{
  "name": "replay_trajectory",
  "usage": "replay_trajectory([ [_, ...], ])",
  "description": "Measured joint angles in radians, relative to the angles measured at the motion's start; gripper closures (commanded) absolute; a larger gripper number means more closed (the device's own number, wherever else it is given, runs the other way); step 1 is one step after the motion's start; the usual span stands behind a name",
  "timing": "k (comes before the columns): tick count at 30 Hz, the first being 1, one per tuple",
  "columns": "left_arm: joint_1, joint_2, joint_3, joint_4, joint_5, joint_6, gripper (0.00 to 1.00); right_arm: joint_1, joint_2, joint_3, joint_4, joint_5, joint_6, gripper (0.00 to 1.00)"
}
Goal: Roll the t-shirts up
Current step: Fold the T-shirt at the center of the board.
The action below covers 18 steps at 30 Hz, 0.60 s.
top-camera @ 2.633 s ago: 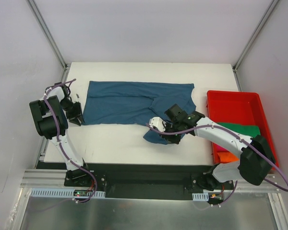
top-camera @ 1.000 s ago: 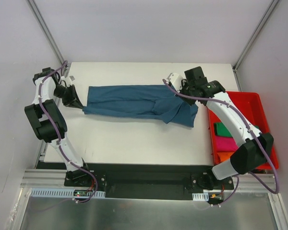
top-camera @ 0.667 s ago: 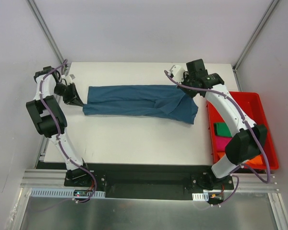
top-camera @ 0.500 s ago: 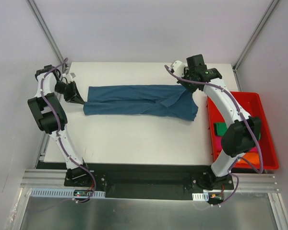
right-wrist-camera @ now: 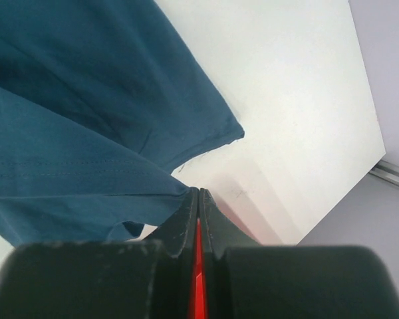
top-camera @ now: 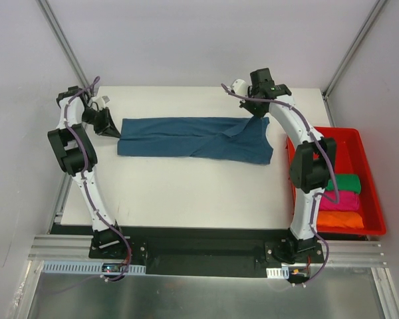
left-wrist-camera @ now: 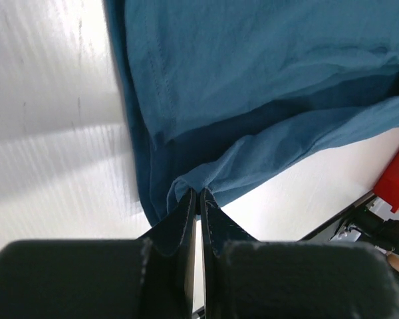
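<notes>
The red tray (top-camera: 352,149) sits at the table's (top-camera: 186,193) 3 to 4 o'clock edge. Three rolled bundles lie in its near half, one beside the next. The green t-shirt (top-camera: 346,183) is farthest from the arm bases, the magenta t-shirt (top-camera: 340,200) is in the middle, and the orange t-shirt (top-camera: 339,219) is nearest them. The tray's far half shows bare red floor.

The teal t-shirt (top-camera: 193,137) lies on the table outside the tray, as a long folded band running from 9 o'clock to 3 o'clock across the table's far half. Its right end stops just short of the tray.

The left gripper (top-camera: 113,130) is at the band's 9 o'clock end. In the left wrist view its fingers (left-wrist-camera: 186,209) are pressed together, with a small gathered fold of the teal cloth pinched at their tips. The cloth spreads away from them toward 12 o'clock.

The right gripper (top-camera: 258,114) is at the band's 1 o'clock corner. The right wrist view shows the jaws closed, with a folded edge of the teal cloth caught between the tips. A hemmed corner of the shirt lies flat on the white surface just beyond them, toward 1 o'clock.
</notes>
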Motion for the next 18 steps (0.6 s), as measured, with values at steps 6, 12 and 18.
replay_trajectory([
  [6, -0.029, 0.034, 0.039, 0.010, -0.006, 0.000, 1.00, -0.024, 0.072, 0.080, 0.002, 0.010, -0.009, 0.99],
  [12, -0.051, 0.037, 0.058, 0.024, -0.058, -0.001, 1.00, -0.027, 0.119, 0.125, 0.002, 0.012, -0.014, 0.99],
  [18, -0.053, 0.037, 0.058, 0.027, -0.114, -0.003, 1.00, -0.026, 0.164, 0.161, 0.013, 0.014, -0.027, 0.99],
])
